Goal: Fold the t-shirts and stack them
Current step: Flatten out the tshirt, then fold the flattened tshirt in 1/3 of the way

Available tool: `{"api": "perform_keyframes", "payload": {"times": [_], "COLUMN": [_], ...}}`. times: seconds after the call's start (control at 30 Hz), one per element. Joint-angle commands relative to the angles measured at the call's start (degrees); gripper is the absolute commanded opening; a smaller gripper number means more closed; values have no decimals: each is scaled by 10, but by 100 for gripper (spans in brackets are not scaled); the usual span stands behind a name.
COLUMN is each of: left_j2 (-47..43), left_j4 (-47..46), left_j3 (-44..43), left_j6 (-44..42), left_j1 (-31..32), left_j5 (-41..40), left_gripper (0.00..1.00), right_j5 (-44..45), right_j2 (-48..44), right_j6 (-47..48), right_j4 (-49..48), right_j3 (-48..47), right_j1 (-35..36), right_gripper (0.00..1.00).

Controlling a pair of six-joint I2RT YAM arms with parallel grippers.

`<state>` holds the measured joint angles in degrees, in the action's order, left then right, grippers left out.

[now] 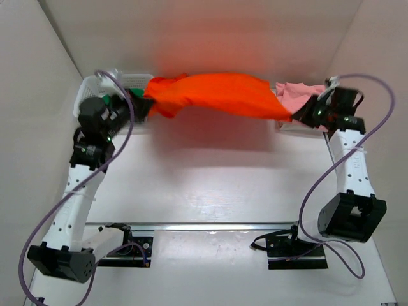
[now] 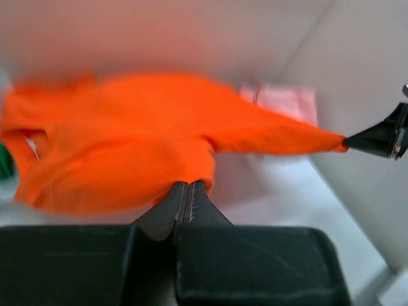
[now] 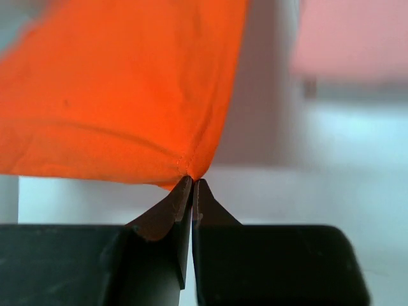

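The orange-red t-shirt (image 1: pixel 220 94) hangs stretched in the air across the back of the table, held at both ends. My left gripper (image 1: pixel 141 102) is shut on its left end; in the left wrist view the cloth (image 2: pixel 121 143) bunches at my closed fingertips (image 2: pixel 189 186). My right gripper (image 1: pixel 299 116) is shut on a corner at its right end, and the cloth also shows in the right wrist view (image 3: pixel 121 89) above my gripper (image 3: pixel 192 182). The pale pink t-shirt (image 1: pixel 296 95) lies at the back right behind it. A bit of the green t-shirt (image 1: pixel 137 101) shows by the left gripper.
A white mesh basket (image 1: pixel 134 81) stands at the back left behind the left arm. White walls close in the table on the left, back and right. A metal rail (image 1: pixel 204 225) runs across the near side in front of the arm bases.
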<state>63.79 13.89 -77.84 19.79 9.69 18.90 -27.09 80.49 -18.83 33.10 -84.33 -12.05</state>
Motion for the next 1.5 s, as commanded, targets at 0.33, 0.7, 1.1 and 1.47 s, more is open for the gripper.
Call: {"api": "perform_keyframes", "payload": {"times": [0.33, 0.7, 1.1, 1.47], "left_j2": [-214, -164, 25, 125], "left_j4": [72, 36, -62, -105], "left_j3": [465, 432, 321, 280], "left_j6": [127, 111, 87, 76], "left_j1": [39, 19, -12, -27], "left_j5": [36, 50, 39, 31], "left_gripper": [0, 0, 0, 0], "right_j5": [63, 95, 92, 89], "right_j2": [-109, -59, 70, 159], "right_j6": [-9, 18, 20, 12], "right_j4": [177, 200, 160, 130], "right_j3": [370, 401, 273, 220], "right_j1": [-9, 31, 5, -2], "right_gripper": [0, 0, 0, 1]}}
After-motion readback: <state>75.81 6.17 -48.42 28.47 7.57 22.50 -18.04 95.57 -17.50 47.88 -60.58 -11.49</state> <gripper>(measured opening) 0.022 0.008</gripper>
